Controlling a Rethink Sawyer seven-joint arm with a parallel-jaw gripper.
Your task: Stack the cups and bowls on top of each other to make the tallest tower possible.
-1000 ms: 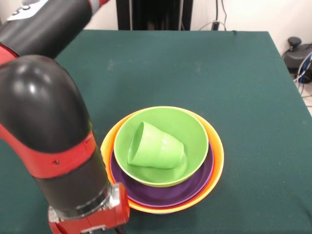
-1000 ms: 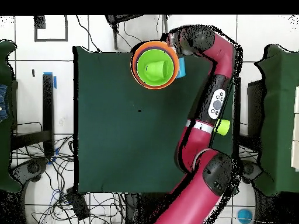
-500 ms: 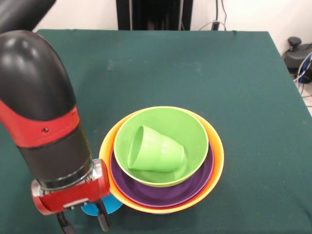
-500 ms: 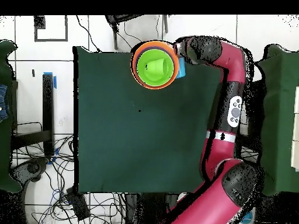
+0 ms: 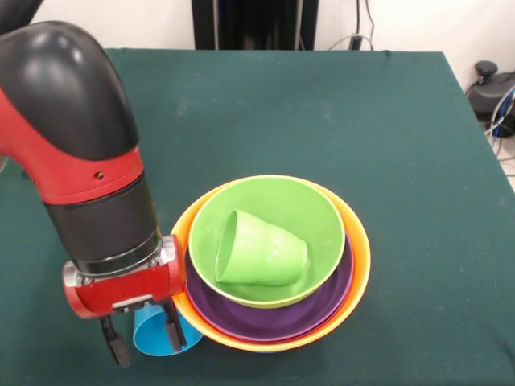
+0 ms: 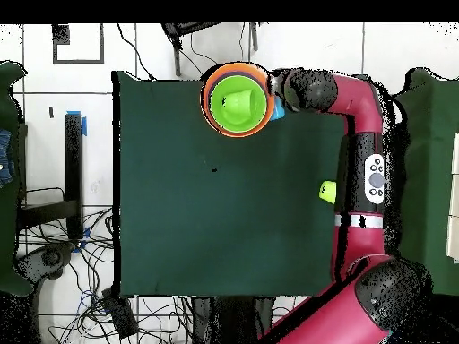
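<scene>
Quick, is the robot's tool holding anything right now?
Tool: open, holding nothing; its fingers straddle the blue cup beside the tower.

The arm (image 5: pixel 88 161) lifts and swings over — now more of the blue cup (image 5: pixel 157 331) shows between the gripper (image 5: pixel 145 338) fingers.

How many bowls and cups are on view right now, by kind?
Bowls: 3 (big orange plastic bowl, shallow purple plastic bowl, green plastic bowl)
Cups: 3 (green plastic cup on its side, sky blue plastic cup at the hand, yellow-green cup, overhead view only)
Total: 6
</scene>
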